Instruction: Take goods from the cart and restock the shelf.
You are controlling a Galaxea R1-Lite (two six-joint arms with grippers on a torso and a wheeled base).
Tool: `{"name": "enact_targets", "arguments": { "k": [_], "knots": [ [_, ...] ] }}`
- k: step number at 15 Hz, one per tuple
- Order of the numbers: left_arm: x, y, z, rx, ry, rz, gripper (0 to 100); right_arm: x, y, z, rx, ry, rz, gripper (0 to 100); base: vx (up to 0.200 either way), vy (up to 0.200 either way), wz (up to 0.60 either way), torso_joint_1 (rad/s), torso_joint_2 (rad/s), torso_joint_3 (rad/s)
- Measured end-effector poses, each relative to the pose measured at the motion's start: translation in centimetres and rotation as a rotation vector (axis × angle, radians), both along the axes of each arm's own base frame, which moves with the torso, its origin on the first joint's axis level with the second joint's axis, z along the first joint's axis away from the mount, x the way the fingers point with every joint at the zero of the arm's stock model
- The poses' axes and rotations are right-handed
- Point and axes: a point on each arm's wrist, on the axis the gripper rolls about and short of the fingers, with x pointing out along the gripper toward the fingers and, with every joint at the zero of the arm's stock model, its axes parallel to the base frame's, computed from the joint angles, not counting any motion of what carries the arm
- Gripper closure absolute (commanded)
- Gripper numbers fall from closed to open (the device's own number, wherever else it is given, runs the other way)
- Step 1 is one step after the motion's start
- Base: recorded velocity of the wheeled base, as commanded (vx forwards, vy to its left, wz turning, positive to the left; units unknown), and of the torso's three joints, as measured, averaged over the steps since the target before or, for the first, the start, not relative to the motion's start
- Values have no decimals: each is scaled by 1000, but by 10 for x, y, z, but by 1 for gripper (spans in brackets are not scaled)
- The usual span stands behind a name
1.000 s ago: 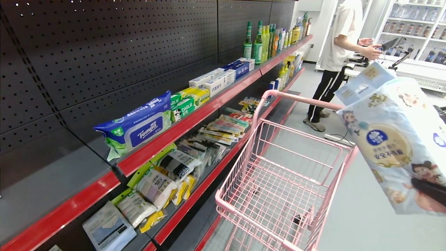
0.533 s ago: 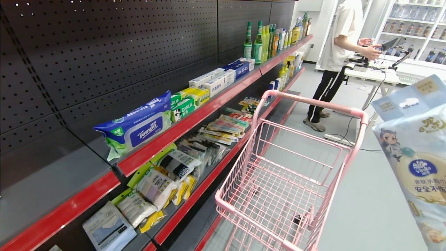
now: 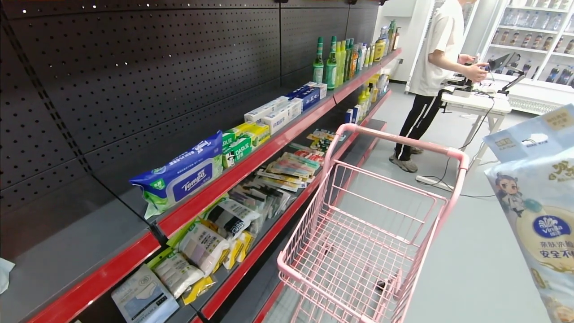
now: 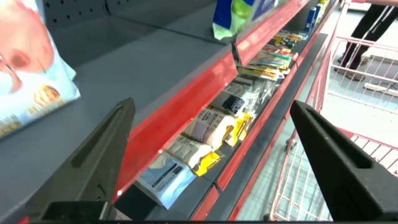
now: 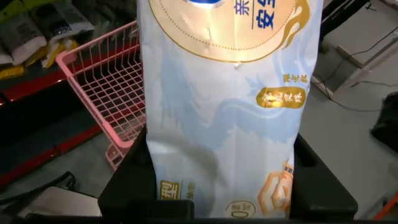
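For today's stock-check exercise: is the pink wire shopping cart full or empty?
Empty. In the head view the pink wire shopping cart shows bare mesh, floor visible through it, no goods inside.

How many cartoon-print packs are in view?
2. One pack in the right hand beside the cart; another pack on the upper shelf by the left hand. Others may be hidden.
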Motion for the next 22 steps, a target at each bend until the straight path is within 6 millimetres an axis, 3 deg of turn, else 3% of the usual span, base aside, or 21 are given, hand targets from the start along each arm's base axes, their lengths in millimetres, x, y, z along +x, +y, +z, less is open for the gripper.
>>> {"name": "enact_targets", "arguments": {
  "k": [22],
  "knots": [
    [0,0,0,0,1,-1,0,9,1,-1,-10,42,13,100,0,0,0,153,-328,-181]
  ]
}}
